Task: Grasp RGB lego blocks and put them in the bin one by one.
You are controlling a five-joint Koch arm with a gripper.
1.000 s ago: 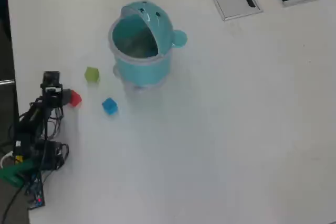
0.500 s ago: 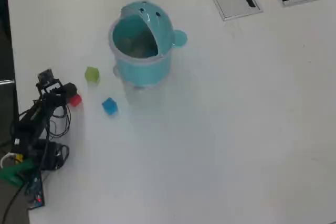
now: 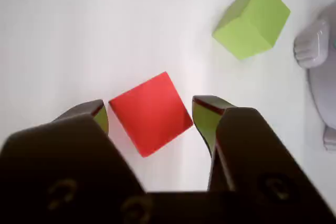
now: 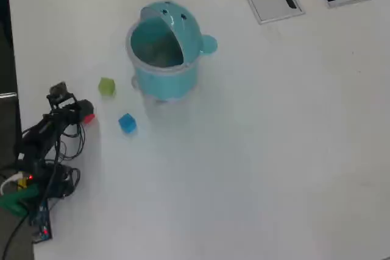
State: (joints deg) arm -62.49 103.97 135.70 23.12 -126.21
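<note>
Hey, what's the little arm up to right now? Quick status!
Hand open, jaws either side of red block, not yet closed. Green block and blue block on table. Bin lid open. Nothing in the way.

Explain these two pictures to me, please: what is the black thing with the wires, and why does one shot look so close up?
The black thing is a small robot arm standing on a white table. One picture comes from a camera looking straight down at the table. The close-up comes from a camera riding on the arm's wrist, so the dark shapes at the bottom are its own gripper, a two-fingered claw. On the table lie three little blocks: a red block, a green block and a blue block. Beside them stands a teal bin with its lid tipped open. In the close-up the claw is open, one finger on each side of the red block with gaps showing, so nothing is held yet.
</note>
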